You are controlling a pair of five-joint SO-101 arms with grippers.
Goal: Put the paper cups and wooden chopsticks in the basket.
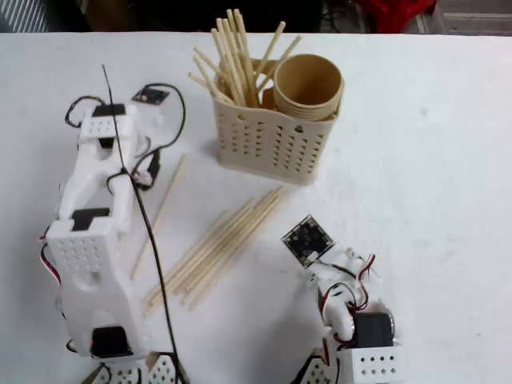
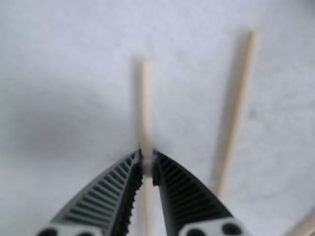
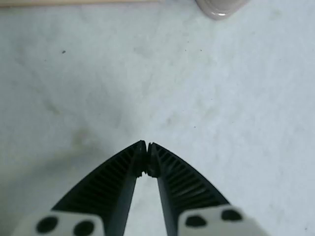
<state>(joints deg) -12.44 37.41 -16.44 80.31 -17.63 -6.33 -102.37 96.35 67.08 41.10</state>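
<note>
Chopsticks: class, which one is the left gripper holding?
The chopstick pinched between the left gripper's tips. Its neighbour lies untouched beside it; the rest lie loose on the table or stand in the basket.

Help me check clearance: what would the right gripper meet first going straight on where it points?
Bare table lies ahead of the right gripper; the first object is probably a chopstick lying across, depth unclear.

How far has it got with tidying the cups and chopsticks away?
Well along. The stacked tan paper cups and a bunch of wooden chopsticks already stand in the cream perforated plastic basket. The left tool is shut on one thin wooden chopstick; the right tool is shut, empty. A loose pile of chopsticks on the white table remains.
</note>
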